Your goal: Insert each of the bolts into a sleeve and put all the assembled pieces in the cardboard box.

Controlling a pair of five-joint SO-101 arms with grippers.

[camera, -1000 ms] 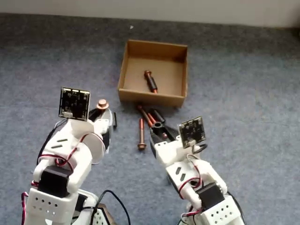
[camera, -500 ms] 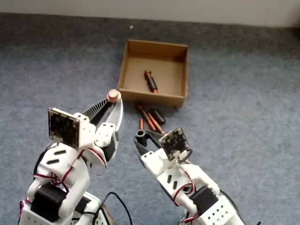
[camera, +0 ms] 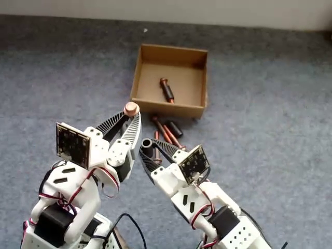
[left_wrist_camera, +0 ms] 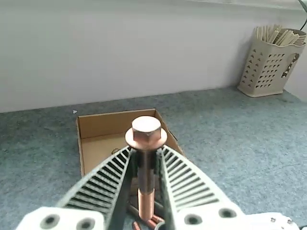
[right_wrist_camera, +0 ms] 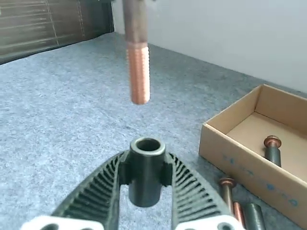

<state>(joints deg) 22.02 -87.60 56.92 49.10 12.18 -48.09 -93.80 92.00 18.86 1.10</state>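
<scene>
Aligning step: we hold a bolt (left_wrist_camera: 146, 138) head-up, pinched between the left gripper's (camera: 130, 114) fingers; the right gripper (right_wrist_camera: 145, 164) pinches a sleeve (right_wrist_camera: 146, 167), bore up, just under the threaded tip, not touching
Next move: we judge the tip needs centring over the bore, then a straight descent
Materials: copper-toned bolt, flanged hexagonal head; dark matte tube; ribbed fingers
Box: cardboard box (camera: 136, 87) holds one assembled piece (camera: 167, 90); loose bolts (camera: 165, 132) and a spare sleeve (camera: 174, 127) lie beside it on grey carpet (camera: 270, 104)

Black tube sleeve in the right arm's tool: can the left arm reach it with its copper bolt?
Probably yes: the copper-coloured metal bolt hangs close over the black tubular sleeve, open end up, with nothing between them.
</scene>
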